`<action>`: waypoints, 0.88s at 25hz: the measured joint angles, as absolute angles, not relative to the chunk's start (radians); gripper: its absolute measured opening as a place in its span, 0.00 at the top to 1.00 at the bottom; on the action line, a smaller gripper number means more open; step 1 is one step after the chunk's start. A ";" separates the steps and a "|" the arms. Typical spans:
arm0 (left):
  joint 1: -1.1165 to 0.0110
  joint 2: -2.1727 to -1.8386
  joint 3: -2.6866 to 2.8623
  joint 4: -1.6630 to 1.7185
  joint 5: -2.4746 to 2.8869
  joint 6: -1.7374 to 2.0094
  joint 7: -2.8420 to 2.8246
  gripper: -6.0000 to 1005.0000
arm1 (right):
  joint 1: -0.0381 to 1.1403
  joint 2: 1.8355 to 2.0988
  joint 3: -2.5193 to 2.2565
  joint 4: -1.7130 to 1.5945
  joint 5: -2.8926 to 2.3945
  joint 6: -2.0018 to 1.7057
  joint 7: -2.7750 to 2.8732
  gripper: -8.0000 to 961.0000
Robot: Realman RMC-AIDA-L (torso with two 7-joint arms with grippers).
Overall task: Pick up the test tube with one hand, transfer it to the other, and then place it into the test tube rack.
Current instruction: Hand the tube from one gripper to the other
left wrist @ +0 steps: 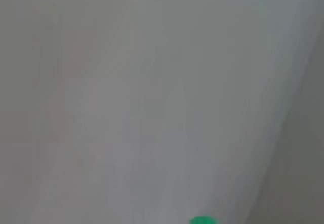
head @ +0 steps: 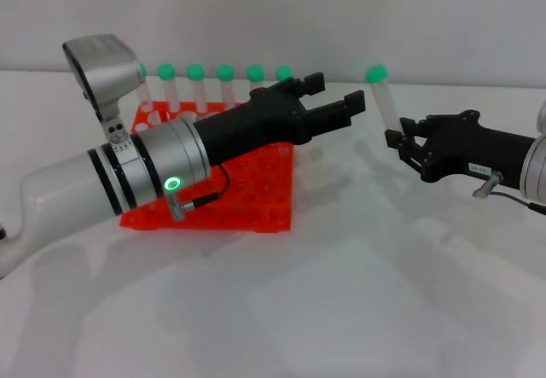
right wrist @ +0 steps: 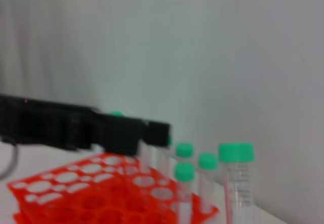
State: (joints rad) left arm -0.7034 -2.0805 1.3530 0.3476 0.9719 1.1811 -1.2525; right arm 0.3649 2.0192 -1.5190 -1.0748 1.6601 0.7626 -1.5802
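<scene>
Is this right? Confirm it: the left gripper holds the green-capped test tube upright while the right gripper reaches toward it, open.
Not quite: the arms are swapped. In the head view the right gripper holds the test tube upright by its lower end, and the left gripper, extended over the test tube rack, reaches toward it, open.

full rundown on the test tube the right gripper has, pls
The test tube is a slim clear plastic tube with a green screw cap on top, faint graduation marks visible in the right wrist view. It stands nearly upright in the air, right of the test tube rack. The right gripper clamps its lower end, hiding the tip. The left gripper is open close beside it, not touching.
</scene>
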 joint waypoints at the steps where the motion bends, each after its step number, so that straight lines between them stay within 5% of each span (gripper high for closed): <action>1: -0.704 -2.081 1.357 0.347 0.971 1.181 -1.254 0.13 | 0.363 2.019 -1.519 -1.075 1.681 0.776 -1.597 0.79; 22: -0.722 -2.080 1.371 0.345 0.985 1.175 -1.272 0.13 | 0.390 2.022 -1.586 -1.114 1.791 0.848 -1.672 0.79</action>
